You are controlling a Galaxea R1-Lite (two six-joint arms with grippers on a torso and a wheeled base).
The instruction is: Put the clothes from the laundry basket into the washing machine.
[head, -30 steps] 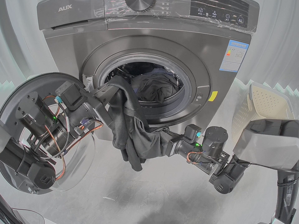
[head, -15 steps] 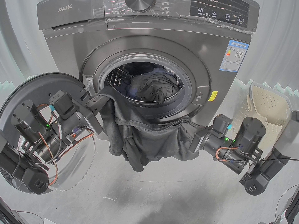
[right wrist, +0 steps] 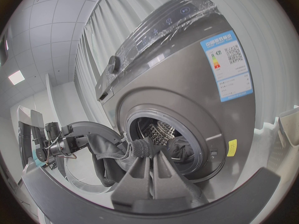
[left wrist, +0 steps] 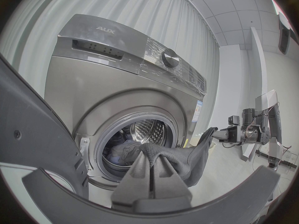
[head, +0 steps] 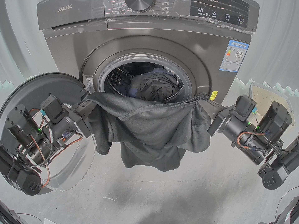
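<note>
Left fingers (left wrist: 137,175) and right fingers (right wrist: 137,178) hold the garment (head: 149,125) edge outstretched.

Setting: an indoor test room or lab bay rather than a home. A front-loading washing machine (head: 140,44) stands on a bare grey floor (head: 193,199), with plastic film (head: 174,2) on its control panel and an energy label (head: 233,56) on its front. Pale curtains (left wrist: 149,19) hang behind it, under a tiled grid ceiling (left wrist: 236,13) with a flat panel light (right wrist: 16,77).
</note>
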